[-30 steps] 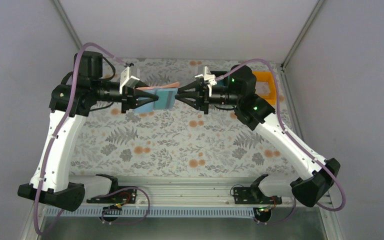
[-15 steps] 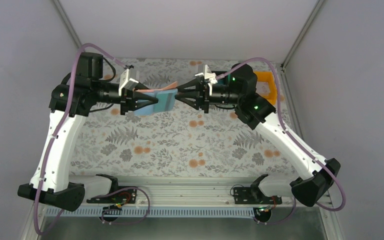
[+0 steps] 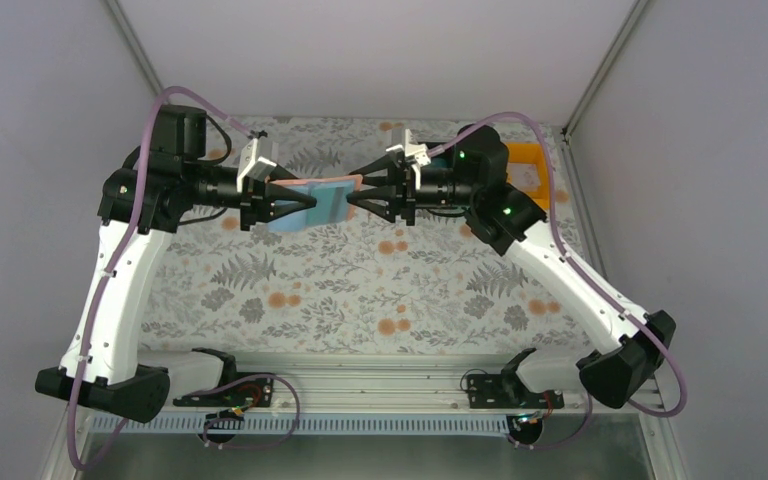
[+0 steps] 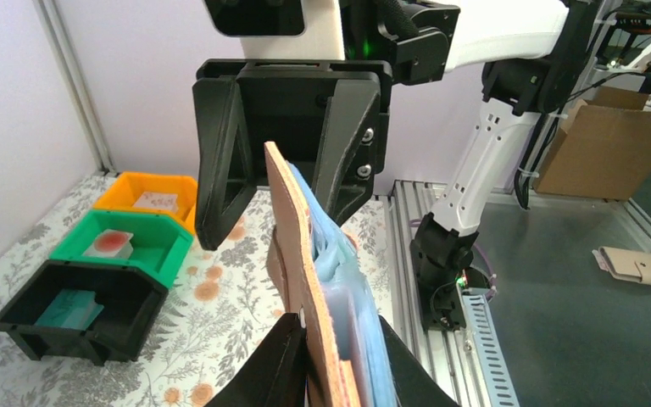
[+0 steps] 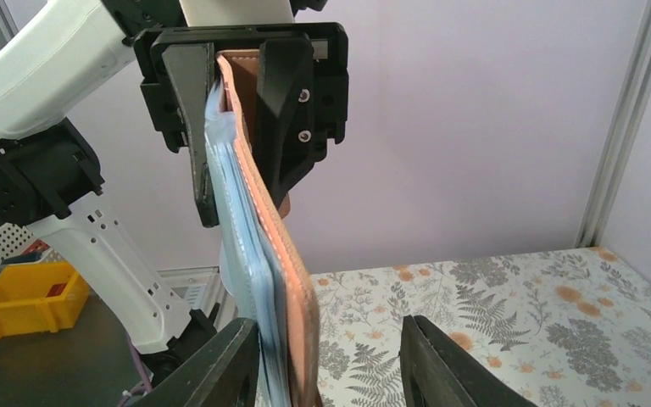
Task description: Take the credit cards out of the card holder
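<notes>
Top external view shows the floral table (image 3: 360, 290) under both raised arms, with the card holder (image 3: 328, 200) held in the air between them. On the left wrist view I see a black bin (image 4: 17, 326), a green bin (image 4: 157, 254) and an orange bin (image 4: 123, 188), each with a small item inside. My left gripper (image 3: 310, 200) is clamped on the holder's left end. My right gripper (image 3: 352, 199) stands parted astride the opposite edge, gripping nothing. I cannot make out a card left in the blue pockets. The risk, I judge, is closing on the whole wallet instead of one card and tugging it out of the left clamp.
</notes>
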`<control>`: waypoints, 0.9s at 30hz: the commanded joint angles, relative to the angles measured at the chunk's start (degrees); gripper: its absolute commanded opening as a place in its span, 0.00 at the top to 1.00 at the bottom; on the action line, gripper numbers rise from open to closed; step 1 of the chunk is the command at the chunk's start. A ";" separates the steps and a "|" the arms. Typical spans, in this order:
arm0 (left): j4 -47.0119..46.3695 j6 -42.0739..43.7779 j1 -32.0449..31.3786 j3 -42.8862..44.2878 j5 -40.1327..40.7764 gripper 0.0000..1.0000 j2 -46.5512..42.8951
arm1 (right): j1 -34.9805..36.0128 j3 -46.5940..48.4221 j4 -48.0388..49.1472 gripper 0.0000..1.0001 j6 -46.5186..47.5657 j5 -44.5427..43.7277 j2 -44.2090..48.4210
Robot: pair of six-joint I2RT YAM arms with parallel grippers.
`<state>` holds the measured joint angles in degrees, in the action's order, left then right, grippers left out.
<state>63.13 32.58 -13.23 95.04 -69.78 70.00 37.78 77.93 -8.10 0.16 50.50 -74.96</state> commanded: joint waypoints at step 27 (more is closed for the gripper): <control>-5.68 -5.54 0.11 0.32 0.95 0.98 -0.68 | 0.32 1.79 4.17 0.43 -3.82 4.78 0.00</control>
<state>63.90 32.95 -13.26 96.33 -71.94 69.95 37.39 78.02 -7.73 -0.12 54.39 -74.65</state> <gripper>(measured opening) 0.178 0.555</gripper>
